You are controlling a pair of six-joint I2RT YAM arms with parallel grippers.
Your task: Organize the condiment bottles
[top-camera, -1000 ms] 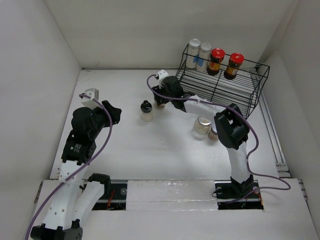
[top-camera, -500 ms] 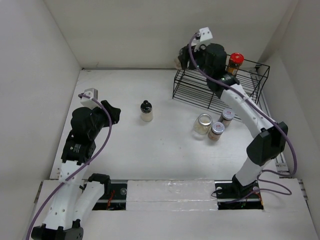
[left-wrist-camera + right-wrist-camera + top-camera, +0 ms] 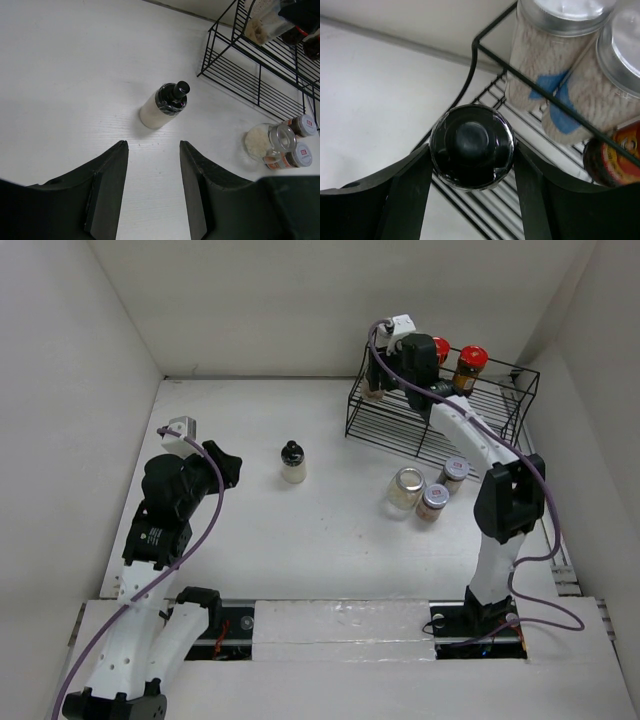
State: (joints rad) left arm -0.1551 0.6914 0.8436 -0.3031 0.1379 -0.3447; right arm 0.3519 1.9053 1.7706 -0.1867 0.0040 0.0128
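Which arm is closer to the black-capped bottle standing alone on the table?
Left. The left gripper sits open just short of the lone bottle; the right gripper is off at the wire rack, gripping another bottle.

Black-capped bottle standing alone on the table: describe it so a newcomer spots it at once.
Find the black wire rack at the far right of the table, then look left to the middle. A small pale bottle stands there alone, upright. Its black knobbed cap sets it apart from the three silver-lidded jars near the rack; its twin is held in the right gripper.
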